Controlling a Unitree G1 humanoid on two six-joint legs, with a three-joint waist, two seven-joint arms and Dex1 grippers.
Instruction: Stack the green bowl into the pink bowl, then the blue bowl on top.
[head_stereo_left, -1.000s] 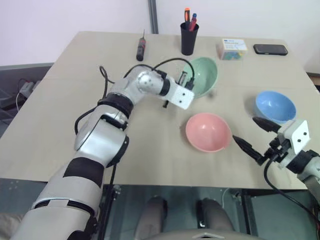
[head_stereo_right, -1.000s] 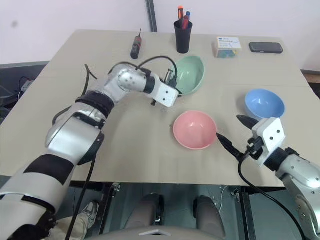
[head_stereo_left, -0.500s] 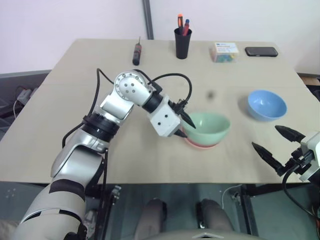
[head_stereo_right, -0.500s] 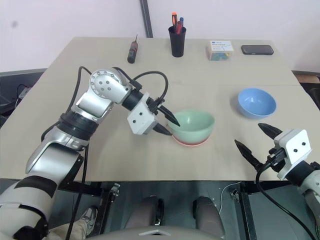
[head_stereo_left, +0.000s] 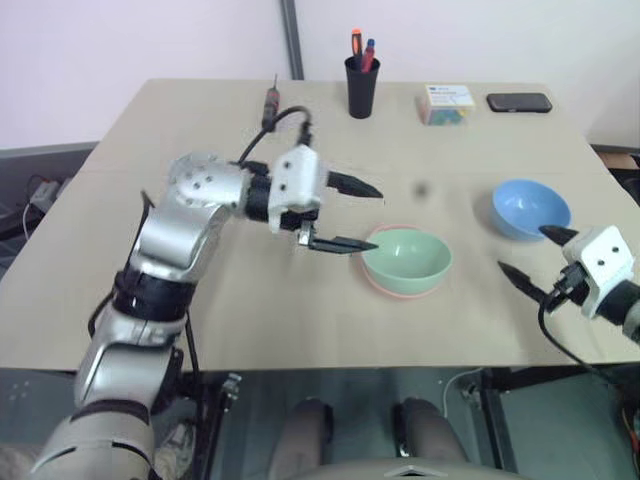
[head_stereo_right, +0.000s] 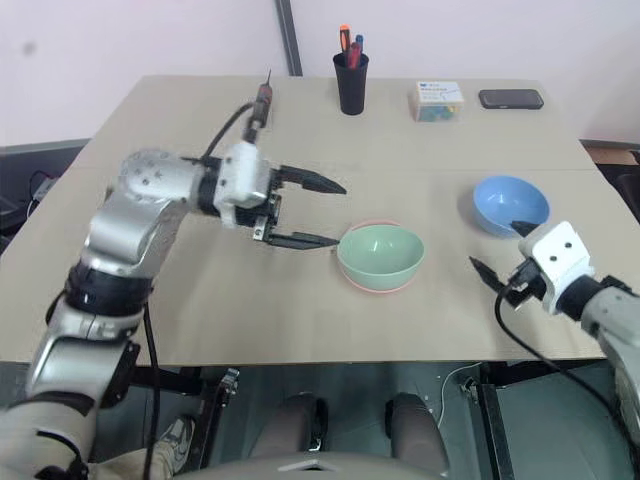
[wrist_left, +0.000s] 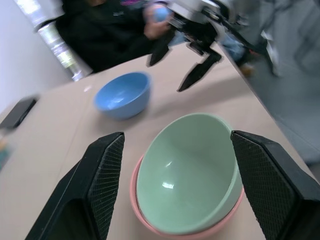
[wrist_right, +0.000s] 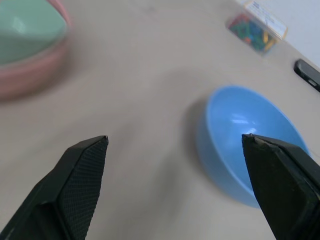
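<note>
The green bowl (head_stereo_left: 405, 258) sits upright inside the pink bowl (head_stereo_left: 376, 286), whose rim shows around its near side, at the middle of the table. My left gripper (head_stereo_left: 365, 216) hovers just left of them, open, with nothing between its fingers; in the left wrist view the green bowl (wrist_left: 187, 172) lies ahead of those fingers (wrist_left: 100, 185). The blue bowl (head_stereo_left: 530, 207) stands alone to the right. My right gripper (head_stereo_left: 525, 250) is open and empty just in front of it, and the blue bowl (wrist_right: 250, 150) lies beyond the fingertips in the right wrist view.
At the table's back stand a black pen cup (head_stereo_left: 362, 85), a screwdriver (head_stereo_left: 270, 100), a clear box of coloured bits (head_stereo_left: 447, 103) and a black phone (head_stereo_left: 518, 102). A person in dark clothes (wrist_left: 110, 30) shows beyond the table in the left wrist view.
My left gripper carried the tilted green bowl from the back, set it into the pink bowl, opened and drew back left. My right gripper moved forward to the blue bowl.
</note>
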